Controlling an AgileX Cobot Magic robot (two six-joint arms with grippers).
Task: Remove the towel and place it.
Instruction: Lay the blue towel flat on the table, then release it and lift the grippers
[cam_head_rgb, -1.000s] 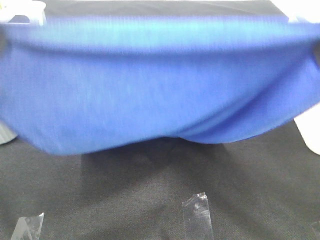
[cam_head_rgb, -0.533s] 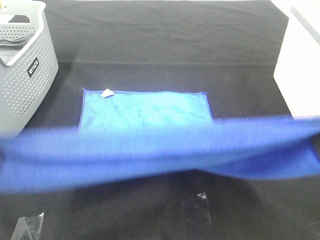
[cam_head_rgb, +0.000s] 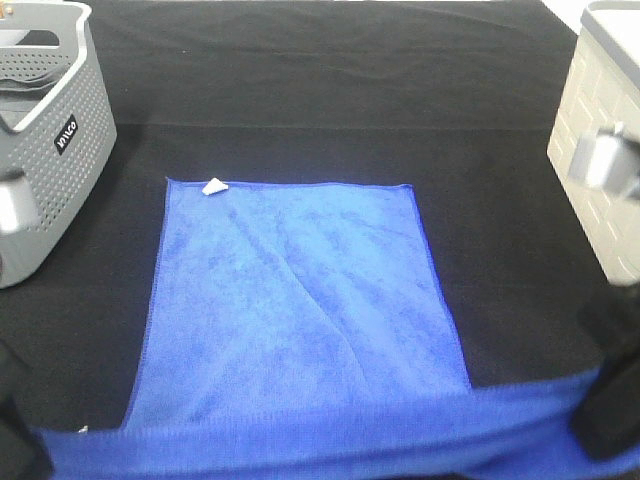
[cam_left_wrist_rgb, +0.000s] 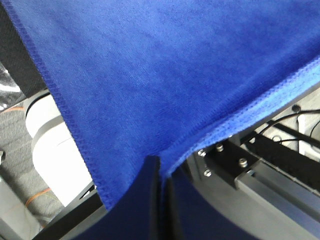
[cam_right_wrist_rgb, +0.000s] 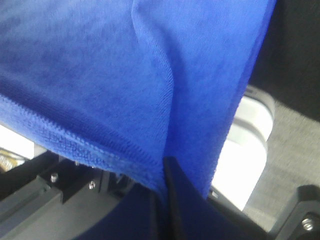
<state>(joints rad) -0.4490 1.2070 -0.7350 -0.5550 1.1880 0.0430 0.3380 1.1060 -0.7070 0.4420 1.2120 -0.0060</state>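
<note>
- The black woven table cover (cam_head_rgb: 300, 80) lies under the towel (cam_head_rgb: 300, 300) and shows bare room beyond that towel's far edge and on both its sides.
- The towel (cam_head_rgb: 320, 445), royal-blue plush with a stitched hem, stretches as a taut band between the grippers at its near edge.
- The towel's far part lies flat on the table with a few soft creases and a stitched border.
- The pale, brick-patterned bin (cam_head_rgb: 605, 150) stands well apart to the right of the towel.
- The grey perforated basket (cam_head_rgb: 50, 130) stands to the left of the towel, off its far corner, apart from it.
- The left gripper (cam_left_wrist_rgb: 160, 172) has its dark jaws pressed together on the towel's hem, near a corner, with cloth fanning away from the pinch.
- The right gripper (cam_right_wrist_rgb: 165, 167) is likewise clamped tight on the towel's edge, a fold rising from the grip.
- A small white tag (cam_head_rgb: 214, 186) sits at the towel's far left corner.
</note>
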